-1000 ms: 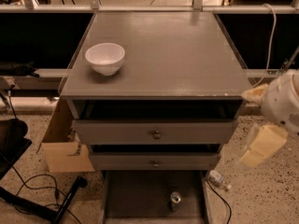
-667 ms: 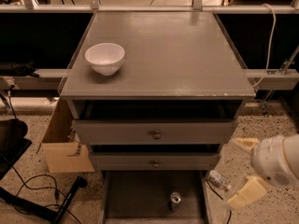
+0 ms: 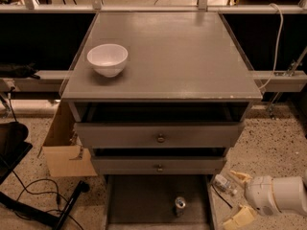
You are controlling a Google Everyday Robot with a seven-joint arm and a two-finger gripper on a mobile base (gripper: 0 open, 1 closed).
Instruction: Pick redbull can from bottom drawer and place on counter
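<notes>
Nearest to me, the bottom drawer (image 3: 139,202) stands pulled out, its dark floor open from above. The redbull can (image 3: 179,205) stands upright on that floor, right of centre and apart from both low side walls (silver top facing up).

The claw (image 3: 231,199) hangs outside the drawer, just beyond its right wall, over the speckled floor. Its two beige fingers (image 3: 240,177) are spread wide and hold nothing. A clear plastic bottle (image 3: 223,183) lies on the floor beside the upper finger, between the claw and the drawer wall; I cannot tell whether they touch.

Left of the drawer, cables (image 3: 33,190) cross the floor, and a cardboard box (image 3: 67,152) sits against the cabinet's side.

Above the bottom drawer, two grey drawer fronts (image 3: 160,138) with round knobs overhang its rear part.

Farther back, the bench (image 3: 182,56) carries a white bowl (image 3: 107,59) near its front-left corner. Bare grey surface runs from the bowl to the pale, worn right and front edges. A white cable (image 3: 277,32) hangs beyond the right edge.
</notes>
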